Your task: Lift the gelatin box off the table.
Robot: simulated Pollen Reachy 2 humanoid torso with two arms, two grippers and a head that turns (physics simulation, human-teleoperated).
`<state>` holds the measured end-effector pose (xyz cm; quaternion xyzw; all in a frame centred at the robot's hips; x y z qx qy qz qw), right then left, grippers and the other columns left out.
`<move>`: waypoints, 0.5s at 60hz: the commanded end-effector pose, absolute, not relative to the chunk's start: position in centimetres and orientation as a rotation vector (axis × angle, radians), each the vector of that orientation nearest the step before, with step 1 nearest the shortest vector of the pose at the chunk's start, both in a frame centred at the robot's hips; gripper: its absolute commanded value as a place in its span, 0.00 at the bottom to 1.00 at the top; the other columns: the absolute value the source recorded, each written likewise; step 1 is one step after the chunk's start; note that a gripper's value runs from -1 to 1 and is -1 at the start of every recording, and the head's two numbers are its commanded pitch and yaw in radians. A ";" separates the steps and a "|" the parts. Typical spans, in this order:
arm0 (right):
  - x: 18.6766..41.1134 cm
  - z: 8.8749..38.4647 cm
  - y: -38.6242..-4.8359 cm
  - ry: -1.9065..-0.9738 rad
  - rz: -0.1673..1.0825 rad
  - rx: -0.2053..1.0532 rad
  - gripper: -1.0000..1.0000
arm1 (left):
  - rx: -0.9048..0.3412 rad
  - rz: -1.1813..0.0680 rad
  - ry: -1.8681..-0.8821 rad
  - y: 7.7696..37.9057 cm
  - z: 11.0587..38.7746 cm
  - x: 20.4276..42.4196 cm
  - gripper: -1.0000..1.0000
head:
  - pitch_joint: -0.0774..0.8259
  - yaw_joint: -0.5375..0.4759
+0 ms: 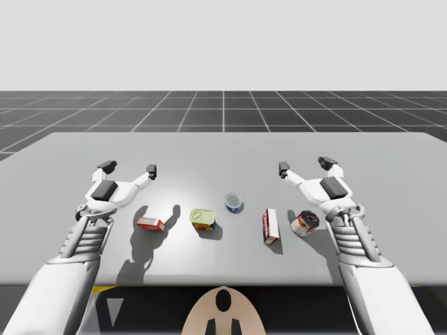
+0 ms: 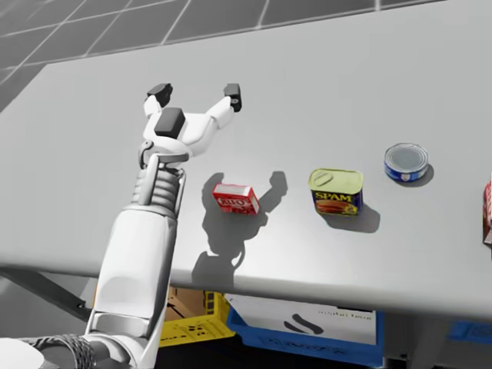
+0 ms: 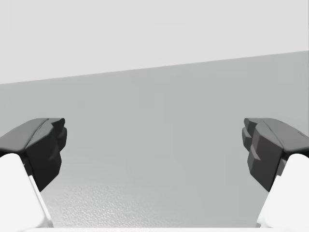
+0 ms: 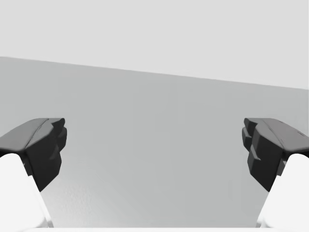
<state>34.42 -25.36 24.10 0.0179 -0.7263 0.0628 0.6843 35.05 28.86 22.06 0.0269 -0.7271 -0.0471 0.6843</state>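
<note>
1 sm red box (image 2: 236,198), lying flat, untouched.

Gelatin box (image 2: 236,198) seen red, white edging. Rectangular can (image 2: 336,191): yellow lid, blue side. Low round can (image 2: 406,162): blue, grey lid. Tall box (image 1: 270,225), round can (image 1: 304,222): red-white. Table (image 2: 346,84) plain grey. Floor (image 1: 223,108) dark, gridded.

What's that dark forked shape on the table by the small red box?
High view: it is the shadow of my left pincer, thrown rightward beside the small red box, so light comes from the left. Head view: the same shadow hugs that box.
</note>
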 end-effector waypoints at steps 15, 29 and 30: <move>34.6 23.8 -25.3 -1.619 0.141 0.035 0.00 | 0.072 -0.116 -1.557 27.6 23.3 33.4 0.00 | 0.90 0.91; 34.7 23.6 -25.3 -1.611 0.142 0.023 0.00 | 0.001 -0.074 -1.471 26.5 25.8 27.1 0.00 | 0.90 0.92; 34.7 23.6 -25.3 -1.611 0.143 0.023 0.00 | -0.008 -0.079 -1.470 26.3 25.8 26.2 0.00 | 0.90 0.92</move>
